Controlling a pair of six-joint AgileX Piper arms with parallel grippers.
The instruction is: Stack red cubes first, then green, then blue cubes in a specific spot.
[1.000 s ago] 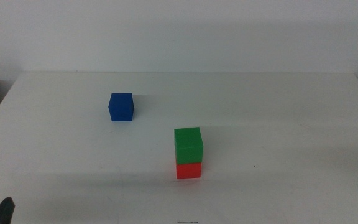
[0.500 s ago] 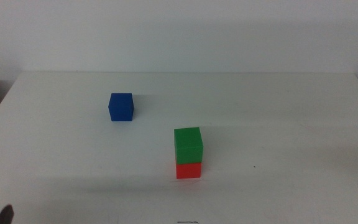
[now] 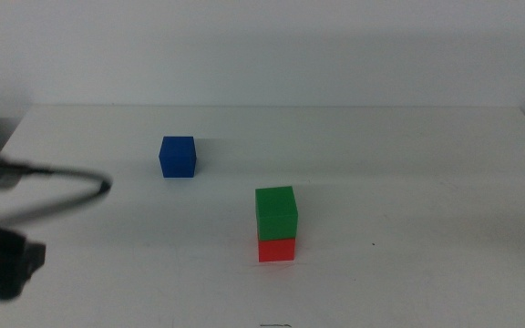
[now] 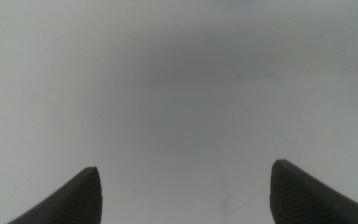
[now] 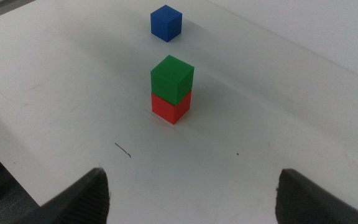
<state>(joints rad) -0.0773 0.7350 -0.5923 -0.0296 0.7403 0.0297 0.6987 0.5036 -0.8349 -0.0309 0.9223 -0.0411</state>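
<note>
Left of the blue cube (image 3: 178,156), left gripper (image 4: 185,193) sat nearest, jaws apart, empty; right gripper (image 5: 191,196) waited off-table, also spread.

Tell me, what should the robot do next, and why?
Probably send the left claw, open over bare table, toward the blue cube. Green cube already sits on the red cube; blue stands alone. The right claw waits, open.

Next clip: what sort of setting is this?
Probably a lab test bench: a bare white table against a plain wall, holding only a blue cube and a green cube stacked on a red cube.
</note>
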